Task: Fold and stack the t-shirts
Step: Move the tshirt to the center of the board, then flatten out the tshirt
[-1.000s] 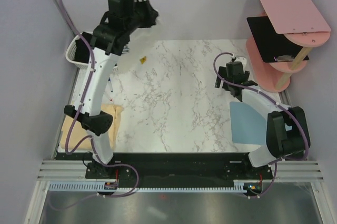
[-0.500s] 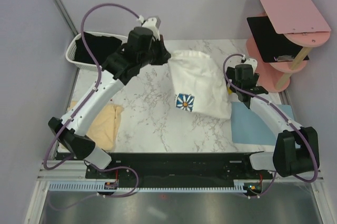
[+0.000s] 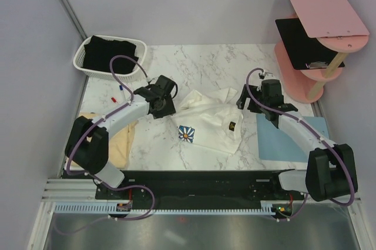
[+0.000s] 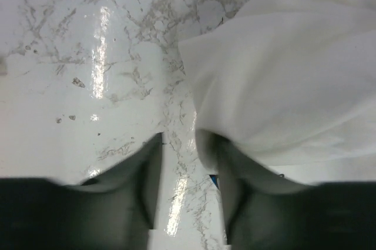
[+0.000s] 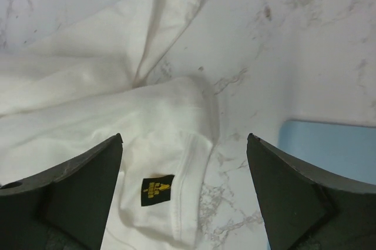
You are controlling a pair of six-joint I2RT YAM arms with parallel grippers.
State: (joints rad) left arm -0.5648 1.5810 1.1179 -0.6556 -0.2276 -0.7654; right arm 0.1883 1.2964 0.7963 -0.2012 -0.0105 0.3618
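Starting out, I judge: white tee rumpled at centre, black tee unfolded at ten o'clock; my right gripper gapes, left gripper half open, both empty.

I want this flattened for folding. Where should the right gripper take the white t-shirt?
Pinch the collar hem beside the neck label, coming straight down: the white t-shirt lies crumpled on the table, its hem a raised doubled ridge directly under the open right gripper.
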